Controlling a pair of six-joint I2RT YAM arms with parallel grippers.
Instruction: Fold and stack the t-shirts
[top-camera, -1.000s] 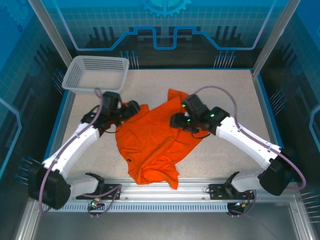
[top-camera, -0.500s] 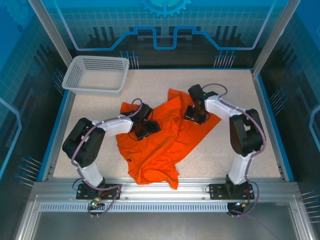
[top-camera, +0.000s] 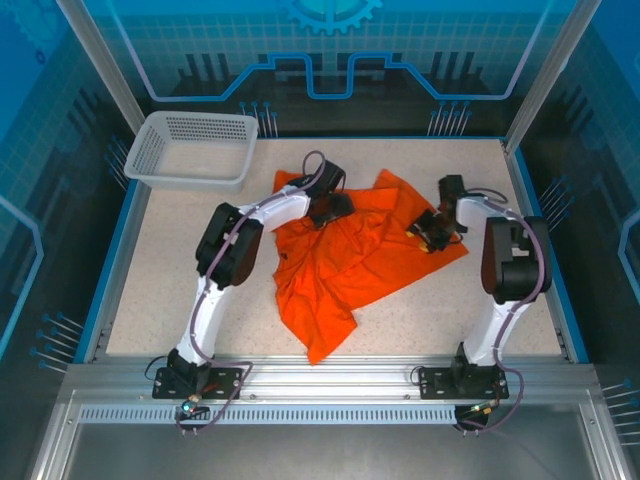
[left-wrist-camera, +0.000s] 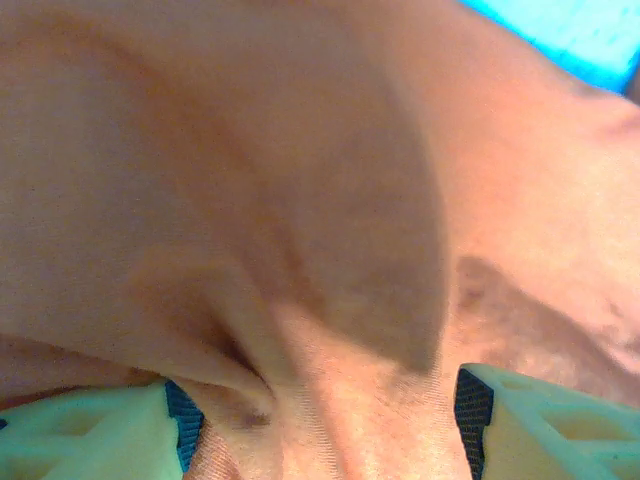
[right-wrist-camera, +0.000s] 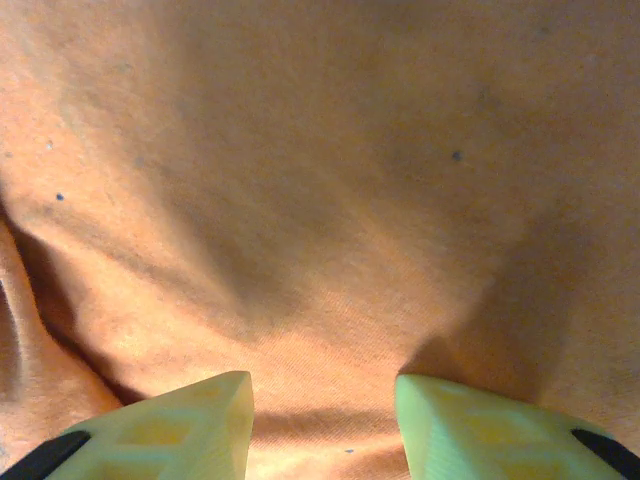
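- Near edge: we see both arm bases bolted to the rail. The L arm runs up the speckled table (top-camera: 170, 290), and the R arm stands upright on the R side.
- Orange t-shirt (top-camera: 350, 270) lies unfolded and rumpled on the table, approx mid-table and reaching towards the far side. Its narrow near tip points at the rail, and the wider part spreads far and R.
- R gripper (top-camera: 428, 232) is down on the shirt's R part, near the cloth's R edge. In the wrist cam its fingers (right-wrist-camera: 180, 425) sit part-way apart w/ orange cloth across the gap. We can't tell whether any cloth is pinched.
- L gripper (top-camera: 335, 207) is down on the shirt's far-L part, just inside the far edge. In the wrist cam its fingers (left-wrist-camera: 90, 435) are wide apart w/ a humped fold of cloth rising btwn them. The pads don't look closed on the fold.
- Far L corner: white mesh basket (top-camera: 190, 180) sits upright on the table, apart from the shirt.
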